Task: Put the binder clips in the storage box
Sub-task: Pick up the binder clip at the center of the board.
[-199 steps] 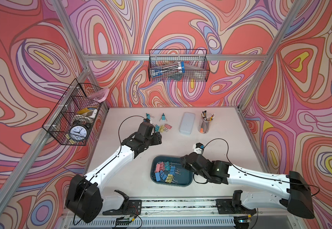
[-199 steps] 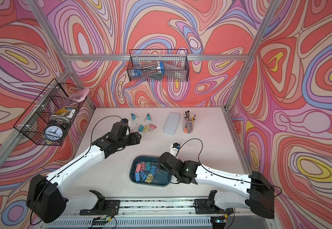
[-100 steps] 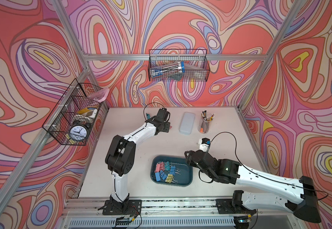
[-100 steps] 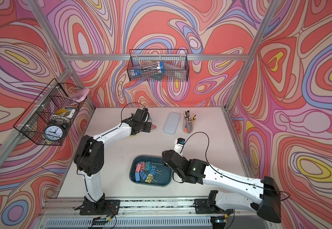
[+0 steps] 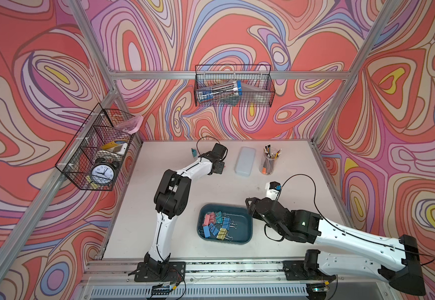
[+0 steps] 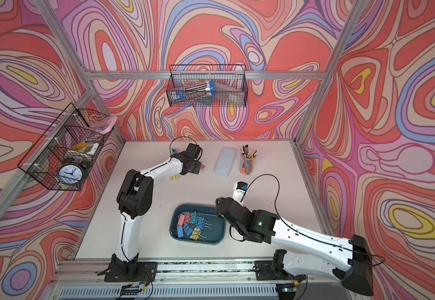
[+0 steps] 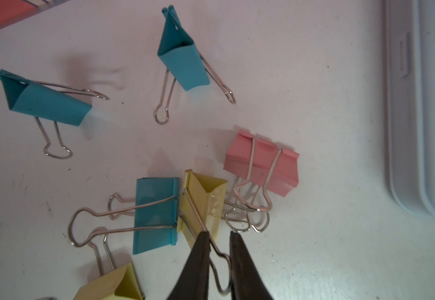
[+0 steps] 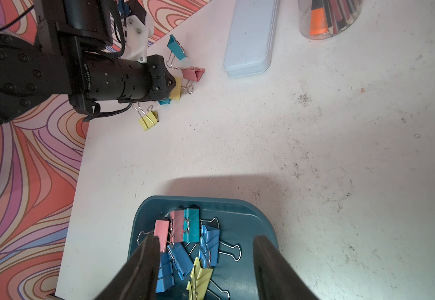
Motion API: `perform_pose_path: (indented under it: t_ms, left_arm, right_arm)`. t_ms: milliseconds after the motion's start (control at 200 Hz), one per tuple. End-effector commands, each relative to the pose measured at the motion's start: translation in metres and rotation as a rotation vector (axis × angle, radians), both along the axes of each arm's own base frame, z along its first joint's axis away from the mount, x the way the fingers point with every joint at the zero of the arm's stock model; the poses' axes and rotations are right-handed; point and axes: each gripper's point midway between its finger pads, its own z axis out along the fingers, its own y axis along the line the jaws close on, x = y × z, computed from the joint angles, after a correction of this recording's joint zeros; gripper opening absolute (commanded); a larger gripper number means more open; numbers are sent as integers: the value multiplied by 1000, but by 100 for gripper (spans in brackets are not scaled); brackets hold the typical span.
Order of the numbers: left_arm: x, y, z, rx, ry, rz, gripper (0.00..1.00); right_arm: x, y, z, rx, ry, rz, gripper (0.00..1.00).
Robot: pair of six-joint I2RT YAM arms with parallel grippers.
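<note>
Storage box (image 5: 245, 233) sits at the desk's (image 5: 237, 192) 6 o'clock and holds a heap of binder clips (image 5: 217, 226). Right end effector (image 8: 207, 240) hangs over its 2 o'clock corner, jaws apart and empty. Toward 12 o'clock, left end effector (image 7: 219, 237) is closing on the wire handle of a yellow clip (image 7: 206, 197). Five loose clips (image 7: 156, 210) lie around it.

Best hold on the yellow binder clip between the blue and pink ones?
Its free wire handle, from above the loop end: the yellow binder clip sits crowded against the blue binder clip, but that loop juts clear; the left gripper is closing there.
</note>
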Motion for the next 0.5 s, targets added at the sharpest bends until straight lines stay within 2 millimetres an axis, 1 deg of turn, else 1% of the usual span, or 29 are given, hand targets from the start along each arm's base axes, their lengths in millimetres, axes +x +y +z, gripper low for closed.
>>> perform_pose_path:
  t_ms: [0, 50, 205, 300, 396, 496]
  left_arm:
    - [0, 3, 3, 15, 13, 26, 12]
    - [-1, 4, 6, 16, 13, 30, 8]
    - [-8, 6, 31, -4, 9, 41, 3]
    - [-16, 10, 53, -9, 12, 50, 2]
    - [-28, 17, 77, -11, 17, 59, 1]
    - [-46, 19, 101, -44, 32, 51, 0]
  right_arm:
    - [-1, -10, -2, -13, -1, -25, 59]
    - [-1, -10, -1, -8, -1, -27, 59]
    - [-1, -11, 0, 4, -5, -37, 59]
    - [-1, -13, 1, 24, -17, -47, 59]
    - [-1, -17, 2, 58, -31, -70, 66]
    - [-1, -24, 2, 87, -47, -96, 70]
